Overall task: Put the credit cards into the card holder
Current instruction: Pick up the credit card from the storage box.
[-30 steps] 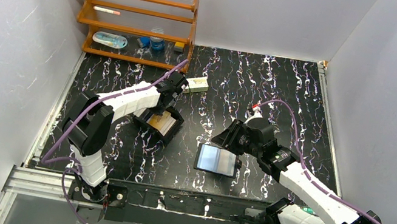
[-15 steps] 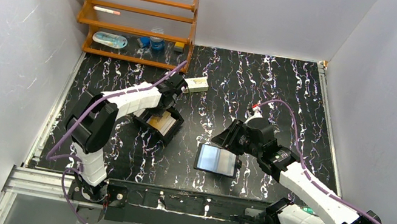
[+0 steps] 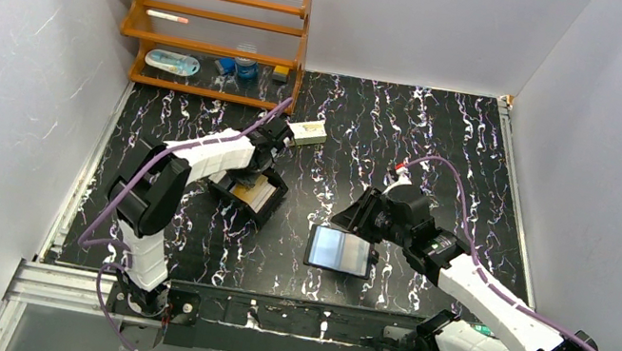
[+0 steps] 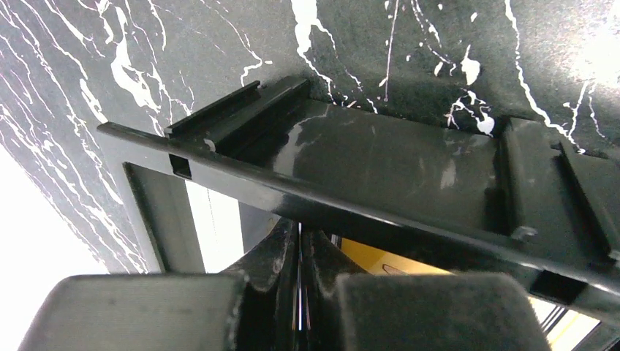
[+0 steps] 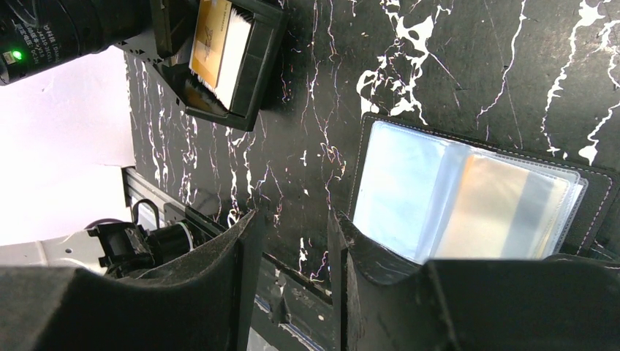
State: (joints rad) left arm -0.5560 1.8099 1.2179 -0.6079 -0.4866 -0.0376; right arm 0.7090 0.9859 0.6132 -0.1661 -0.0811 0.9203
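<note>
bench (image 3: 448,142): flat black slab veined white like marble.
box (image 3: 272,200): glossy black plastic tray, open top, no lid.
card holder (image 3: 338,250): flat black wallet, shiny clear sleeves, spread open right of the box.
credit cards (image 5: 232,55): thin rectangular stack inside the box.
left pincer (image 4: 300,248): clenched inside the box.
right pincer (image 5: 296,234): released, right of the box.
</note>
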